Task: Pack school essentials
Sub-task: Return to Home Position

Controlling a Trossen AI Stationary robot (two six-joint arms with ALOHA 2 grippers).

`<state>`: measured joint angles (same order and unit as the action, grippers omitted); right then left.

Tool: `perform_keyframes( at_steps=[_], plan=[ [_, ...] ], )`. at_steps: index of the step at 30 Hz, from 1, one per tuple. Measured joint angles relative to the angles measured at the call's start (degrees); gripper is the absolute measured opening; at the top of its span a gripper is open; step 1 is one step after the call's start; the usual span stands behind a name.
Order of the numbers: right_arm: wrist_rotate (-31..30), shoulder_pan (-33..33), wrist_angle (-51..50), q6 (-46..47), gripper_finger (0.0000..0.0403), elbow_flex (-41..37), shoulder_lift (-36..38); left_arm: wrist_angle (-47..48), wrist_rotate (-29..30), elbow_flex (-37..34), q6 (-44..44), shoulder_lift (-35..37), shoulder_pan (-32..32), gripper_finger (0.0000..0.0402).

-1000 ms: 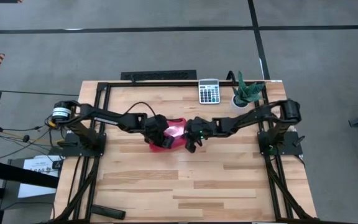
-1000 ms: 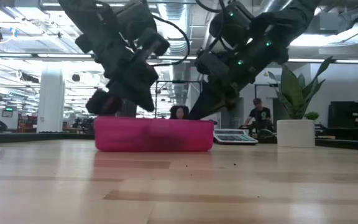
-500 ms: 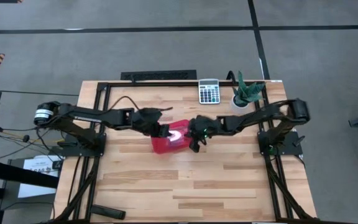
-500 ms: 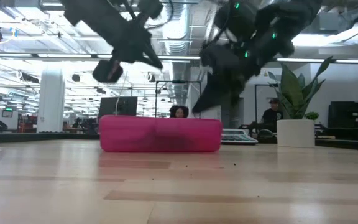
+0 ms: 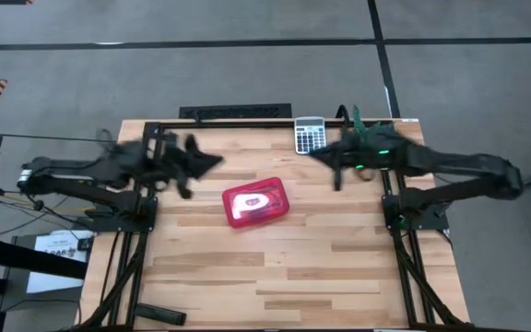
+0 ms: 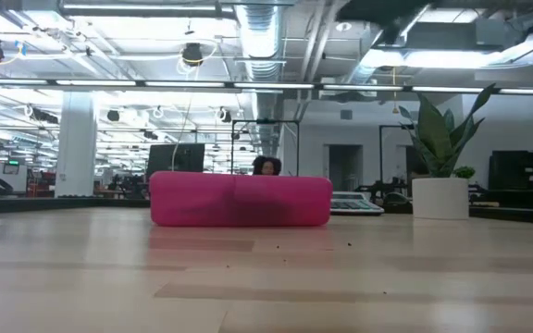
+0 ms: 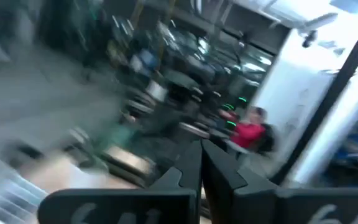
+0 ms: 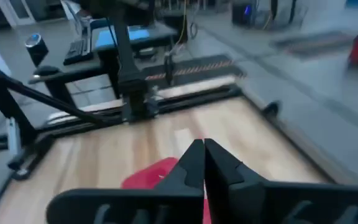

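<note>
A red hinged case (image 5: 256, 201) lies shut and flat on its base in the middle of the wooden table (image 5: 284, 277); the low view shows it as a pink box (image 6: 241, 199). The school essentials are out of view. My left gripper (image 5: 216, 159) hangs raised over the table's left part, clear of the case, its fingers shut (image 7: 201, 152) and holding nothing. My right gripper (image 5: 315, 155) hangs raised near the far right, also shut (image 8: 202, 152) with nothing between its fingers; the case (image 8: 157, 175) lies below and to the left of it. Only my right gripper shows in the low view.
A grey calculator (image 5: 310, 135) lies at the far edge, and a potted plant (image 5: 365, 138) in a white pot (image 6: 440, 197) stands to its right. A black frame (image 5: 247, 124) runs round the table. A person (image 6: 266, 166) sits in the room behind.
Both grippers have left the red case and risen high. The left one has drawn back toward the table's left edge and rolled; the right one has drawn back toward the far right. The case stays shut on the table.
</note>
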<state>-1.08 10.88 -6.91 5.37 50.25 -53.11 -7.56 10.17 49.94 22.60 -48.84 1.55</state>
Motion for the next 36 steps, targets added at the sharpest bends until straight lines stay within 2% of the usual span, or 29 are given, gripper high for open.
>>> perform_keyframes(
  at_steps=[4, 8, 12, 15, 18, 21, 28, 31, 36],
  plan=[
    [1.46, 4.63, -2.06, -3.29, 0.0011, -3.90, 9.24, 9.70, 1.18, -1.35, 0.80, 9.18, -0.10, 0.0000],
    [3.75, 9.00, -2.07, -1.18, 0.0007, -9.58, 18.25, 14.84, 1.06, -5.55, 4.17, 18.27, -0.57, 0.0000],
    [3.19, 12.32, -2.50, 2.11, 0.0006, -16.11, 28.95, 13.71, 0.80, -11.31, 6.33, 26.69, -0.46, 0.0000],
    [2.77, 13.37, -3.20, 7.97, 0.0006, -21.75, 35.21, 13.78, 0.89, -17.71, 8.29, 30.97, -0.52, 0.0000],
    [1.55, 13.69, -3.12, 14.67, 0.0006, -27.35, 40.84, 7.94, 0.97, -24.48, 9.13, 34.60, -0.46, 0.0000],
    [1.41, 13.21, -2.96, 19.14, 0.0006, -32.90, 45.06, 3.88, 1.76, -31.17, 10.07, 37.63, -0.49, 0.0000],
    [0.74, 10.83, 0.39, 25.69, 0.0006, -43.32, 52.96, 3.02, 3.15, -42.51, 16.35, 45.53, -0.49, 0.0000],
    [-0.88, 9.72, 1.55, 28.40, 0.0006, -45.91, 52.98, 2.94, 2.81, -45.44, 17.67, 48.75, -0.49, 0.0000],
    [-4.24, 7.94, 5.14, 29.73, 0.0006, -48.15, 52.94, 4.69, 0.76, -46.85, 18.80, 48.49, -0.49, 0.0000]
  ],
)
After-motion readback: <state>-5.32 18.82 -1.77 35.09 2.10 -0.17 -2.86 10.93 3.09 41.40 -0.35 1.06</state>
